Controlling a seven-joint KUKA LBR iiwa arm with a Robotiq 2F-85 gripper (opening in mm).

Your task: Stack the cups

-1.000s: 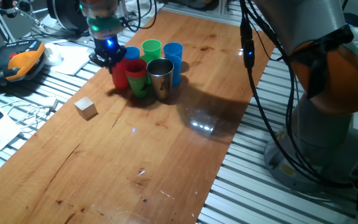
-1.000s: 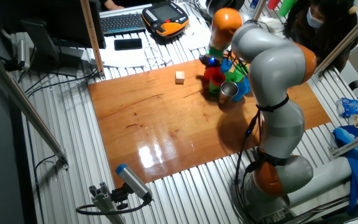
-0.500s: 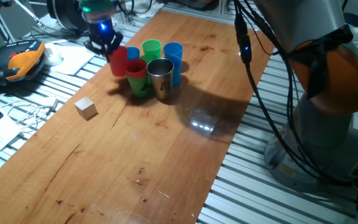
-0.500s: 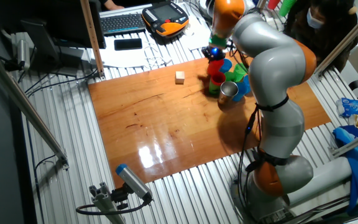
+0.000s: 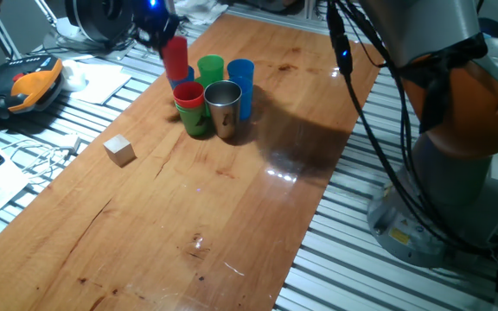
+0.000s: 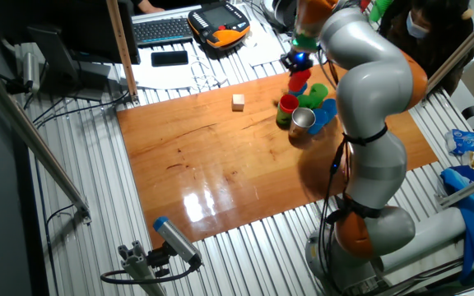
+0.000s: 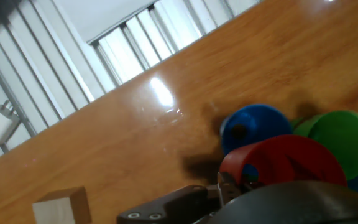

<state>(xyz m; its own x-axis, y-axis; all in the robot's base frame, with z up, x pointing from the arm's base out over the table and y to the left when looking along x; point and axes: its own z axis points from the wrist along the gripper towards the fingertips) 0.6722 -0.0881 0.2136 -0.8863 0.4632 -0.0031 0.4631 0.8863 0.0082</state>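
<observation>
A: We have the gripper (image 5: 158, 24) up off the desk (image 5: 232, 199), jaws closed on the rim of a red cup (image 5: 175, 57). The cup hangs clear above the far-left edge of the cluster, touching nothing below it.

B: Agreed. In the hand view the red rim (image 7: 281, 158) fills the lower right, one finger (image 7: 173, 205) dark beside it. Below it sit a blue cup (image 7: 253, 127) and a green cup (image 7: 340, 140), both mouth up.

A: Cluster, taking the steel cup (image 5: 224, 108) as landmark: a red-in-green pair (image 5: 190, 108) just left of it, touching; tall blue (image 5: 241, 85) just behind on the right; green (image 5: 211, 69) behind. The blue under our load is mostly hidden from this side.

B: The wooden cube (image 5: 119, 149) lies well left and nearer the camera than the steel cup. Not ours; we leave it.

A: The step, as we judge it: carry the red one over a receiving cup and lower it in. Which cup is meant we cannot tell; the blue beneath looks nearest.

B: To do it well, we would centre the red base over the open mouth before descending, keep the cup upright, and come straight down. The neighbours stand close, so any sideways drift risks knocking them.

A: And open the jaws only once it seats, then lift straight up.
</observation>
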